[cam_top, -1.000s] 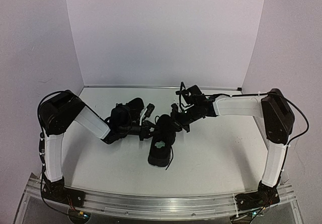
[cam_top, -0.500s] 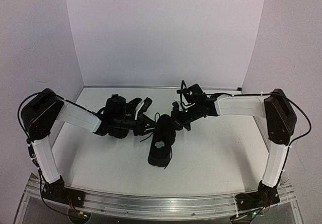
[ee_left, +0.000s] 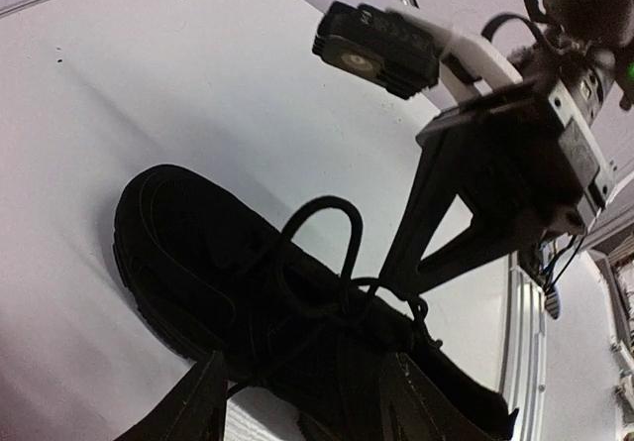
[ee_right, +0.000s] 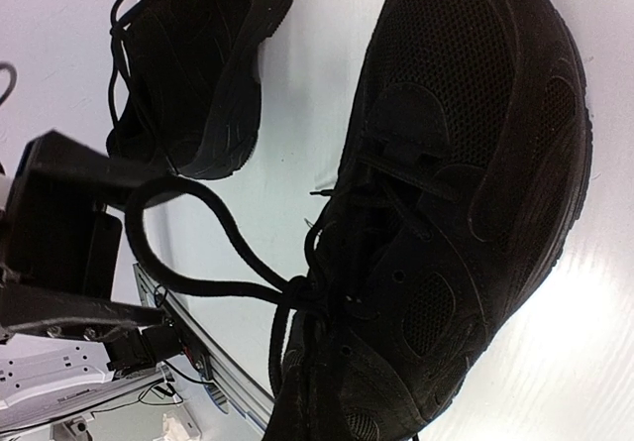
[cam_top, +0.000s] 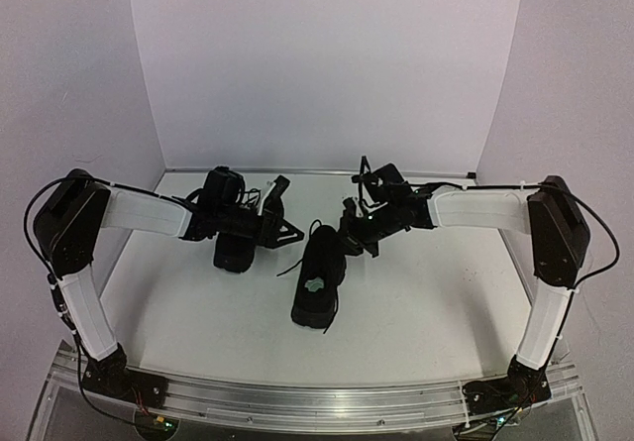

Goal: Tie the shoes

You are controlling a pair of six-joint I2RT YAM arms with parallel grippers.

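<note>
Left gripper (cam_top: 284, 209): stands with jaws plainly apart and clasps nothing. Hangs between the two shoes, fingers aimed at the middle shoe (cam_top: 319, 280), just short of it. Appears in its own wrist view as two parted finger stubs low in the frame, with that shoe's lacing beyond the gap.

Right gripper (cam_top: 355, 235): sits fully together. Reaches down from the far right to the far end of the middle shoe and meets the laces where they cross. Touches the lacing at its tip; cannot tell whether a strand is pinched between the fingers.

Lace loop (ee_left: 327, 225): rises slack from the lacing just beside the right gripper's tip and curls back down into it.

Middle shoe: rests on its sole near the centre of the table (cam_top: 426, 292), with a pale patch (cam_top: 315, 286) showing inside the opening toward the near end.

Left shoe (cam_top: 234, 253): lies on the table under the left arm's wrist, near the middle shoe but apart from it.
</note>
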